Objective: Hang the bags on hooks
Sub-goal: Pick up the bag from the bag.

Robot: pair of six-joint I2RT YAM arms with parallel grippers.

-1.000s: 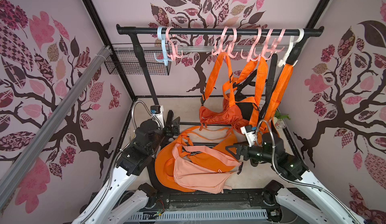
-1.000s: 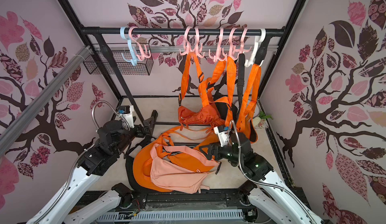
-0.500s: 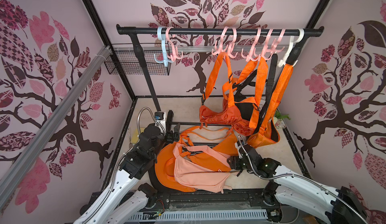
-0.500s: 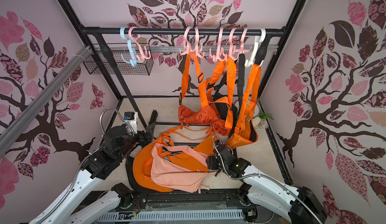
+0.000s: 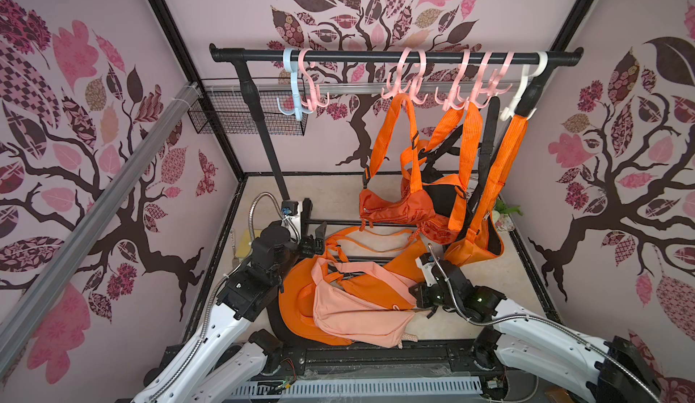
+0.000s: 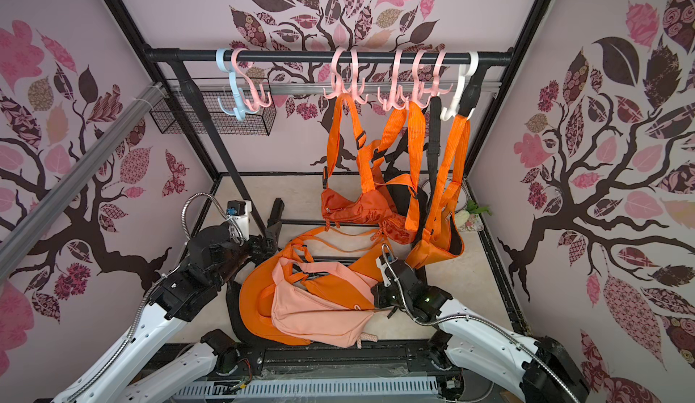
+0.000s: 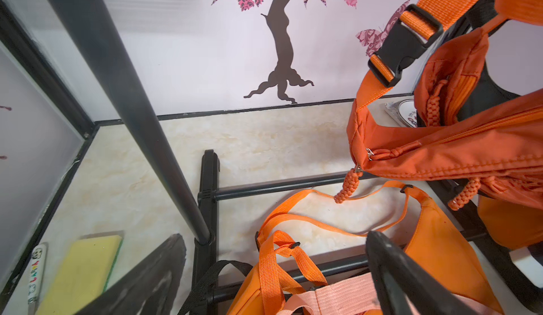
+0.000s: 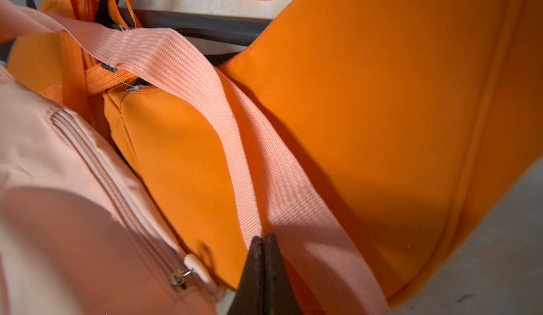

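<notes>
Slippage is the first hazard. The right gripper [image 8: 264, 241] is seen with its jaws pressed together at the edge of the peach strap [image 8: 205, 99]. It cannot be told whether the webbing is truly caught between them or merely touched, and a thin edge pinch could be lost once weight is taken.

Entanglement is the second. The peach bag [image 5: 361, 314] lies on the floor [image 5: 507, 288] at the near centre, between the two arms, on top of the orange bag [image 5: 291, 299]. Its strap is crossed with orange straps [image 7: 293, 257] at the far left of the pile, so the orange bag may be dragged up with it.

Snagging is the third. The hooks on the right of the rail [image 5: 376, 56] are crowded with hung straps [image 5: 466, 149], and a raised strap could be fouled there. The blue hook [image 5: 291, 93] and the pink hook [image 5: 312, 89] just beside it, at the left, are judged the safer targets.

The left gripper [image 7: 274, 235] is held with its jaws wide apart and empty, at the far left of the pile, near the orange straps.

Counted:
- One rail is seen.
- Eight hooks are hung on it: one blue, six pink and one white hook [image 5: 526, 89]. At least two are bare.
- At least three hung bags [image 5: 395, 205] are seen at the right, overlapped so that the exact number cannot be told.
- One peach bag and one or perhaps two orange bags are piled on the floor.
- One wire basket [image 5: 248, 115] is fixed at the far left.
- Two arms are present.
</notes>
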